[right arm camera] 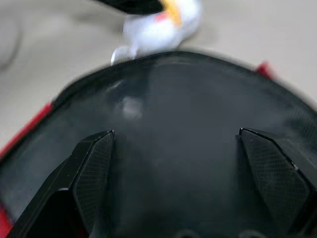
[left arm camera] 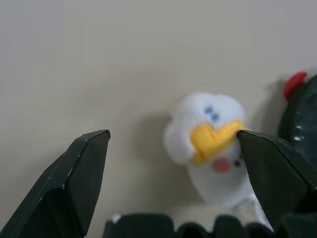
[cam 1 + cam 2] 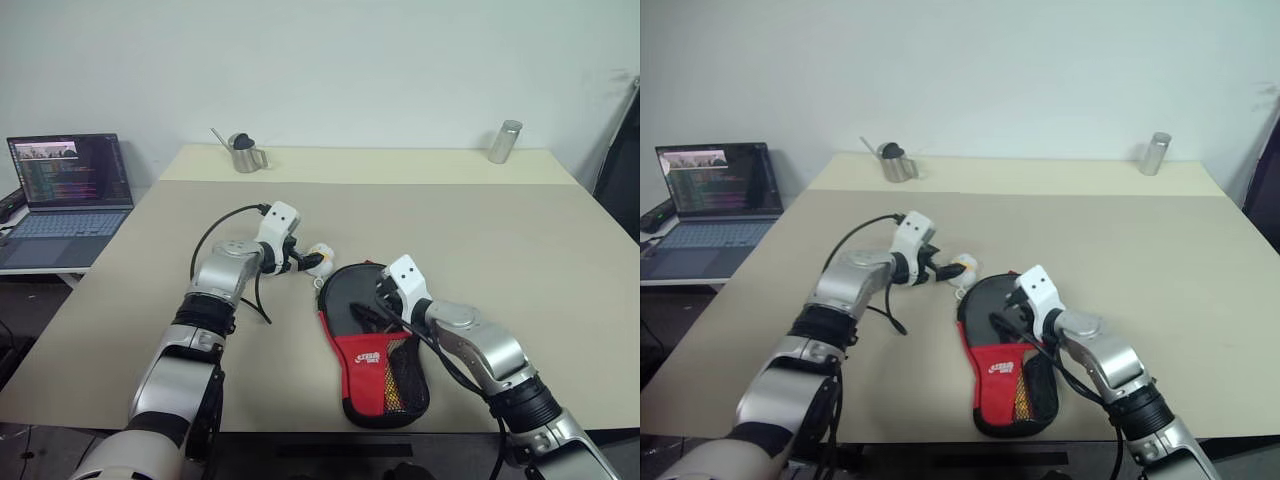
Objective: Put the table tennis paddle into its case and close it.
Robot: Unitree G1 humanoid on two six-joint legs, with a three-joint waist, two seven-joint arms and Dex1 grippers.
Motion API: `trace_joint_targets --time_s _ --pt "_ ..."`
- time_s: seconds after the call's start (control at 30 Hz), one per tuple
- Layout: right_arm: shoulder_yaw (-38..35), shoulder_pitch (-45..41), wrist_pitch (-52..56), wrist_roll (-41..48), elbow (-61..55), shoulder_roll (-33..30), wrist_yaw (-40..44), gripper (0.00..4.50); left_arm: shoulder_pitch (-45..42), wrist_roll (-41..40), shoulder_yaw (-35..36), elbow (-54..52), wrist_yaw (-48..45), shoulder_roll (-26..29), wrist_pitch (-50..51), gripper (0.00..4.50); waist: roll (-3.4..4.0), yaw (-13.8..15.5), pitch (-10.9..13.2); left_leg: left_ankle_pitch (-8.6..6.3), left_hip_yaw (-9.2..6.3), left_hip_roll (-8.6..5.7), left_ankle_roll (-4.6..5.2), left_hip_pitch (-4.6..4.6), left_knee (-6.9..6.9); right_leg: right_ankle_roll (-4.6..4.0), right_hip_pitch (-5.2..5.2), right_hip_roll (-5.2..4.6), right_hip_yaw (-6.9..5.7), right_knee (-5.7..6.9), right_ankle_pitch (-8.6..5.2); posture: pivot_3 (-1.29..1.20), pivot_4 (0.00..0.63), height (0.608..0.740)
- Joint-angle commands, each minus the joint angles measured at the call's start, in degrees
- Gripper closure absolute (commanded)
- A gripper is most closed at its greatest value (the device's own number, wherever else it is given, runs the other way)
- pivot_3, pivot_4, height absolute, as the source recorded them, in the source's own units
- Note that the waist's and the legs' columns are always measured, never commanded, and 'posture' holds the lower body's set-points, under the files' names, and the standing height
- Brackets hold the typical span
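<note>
2 grippers work near the front edge of a broad beige table (image 3: 520,230), with wide bare room beyond. From the head, the case (image 3: 375,345), black fabric with a red panel and mesh pocket, lies flat; the paddle is not discernible. The left gripper (image 3: 318,262) reaches the plush charm (image 3: 322,253); a metal pitcher (image 3: 244,153) and cylinder (image 3: 505,141) stand at the far edge, a laptop (image 3: 68,190) to the left. From the left wrist, spread fingers (image 2: 74,178) flank the soft white-yellow charm. From the right wrist, the right gripper (image 1: 176,163) gapes over the rounded case.
</note>
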Motion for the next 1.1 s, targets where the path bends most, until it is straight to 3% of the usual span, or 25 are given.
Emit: trace_joint_targets --time_s 0.03,0.33,0.67,0.77,0.9,1.1 --pt "0.55 1.18 3.49 -0.76 -0.69 0.85 1.06 0.06 -1.24 0.90 -0.38 -1.07 0.28 -0.68 0.68 0.00 0.01 -0.15 -0.01 0.00 0.05 0.00 0.00 0.06 -0.01 -0.01 0.03 0.01 0.01 0.05 0.00 0.00 0.150 0.740" --pt "0.05 1.37 4.51 -2.56 -1.71 1.88 2.48 0.06 -0.68 6.48 -2.25 2.13 8.01 -2.35 4.66 0.00 -0.04 -0.06 -0.10 0.07 0.19 -0.02 -0.10 0.40 0.08 0.00 0.06 0.04 0.12 0.69 0.00 0.00 0.150 0.740" --pt "-0.01 1.47 5.36 -3.62 -2.13 2.54 3.41 0.06 -1.03 6.00 -0.19 6.06 11.57 -5.72 2.73 0.00 -0.07 0.08 -0.65 0.12 0.17 -0.02 -0.18 0.51 0.08 -0.01 0.13 0.03 0.12 0.80 0.01 0.00 0.150 0.740" --pt "-0.03 1.18 5.66 -4.26 -1.88 2.78 3.56 0.00 -0.84 8.14 -2.07 7.23 12.07 -6.26 -1.78 0.57 -0.06 0.12 -0.75 0.12 0.15 -0.02 -0.19 0.67 0.08 -0.01 0.31 0.03 0.10 0.79 0.00 0.00 0.150 0.740" --pt "0.37 1.28 6.70 -4.79 -2.05 2.71 4.26 0.00 -1.49 8.49 -1.65 8.47 13.17 -7.00 -3.82 1.99 -0.06 0.17 -0.74 0.11 0.10 -0.02 -0.18 1.07 0.03 0.00 0.79 0.04 0.08 0.71 0.00 0.00 0.150 0.740" --pt "1.66 1.44 8.62 -5.34 -2.36 2.43 5.67 0.00 -8.06 12.13 -2.13 21.35 18.34 -6.46 -14.29 3.90 -0.06 0.07 -0.74 0.10 0.05 0.00 -0.17 1.33 -0.02 0.00 1.04 0.06 0.04 0.65 -0.01 0.00 0.150 0.740"
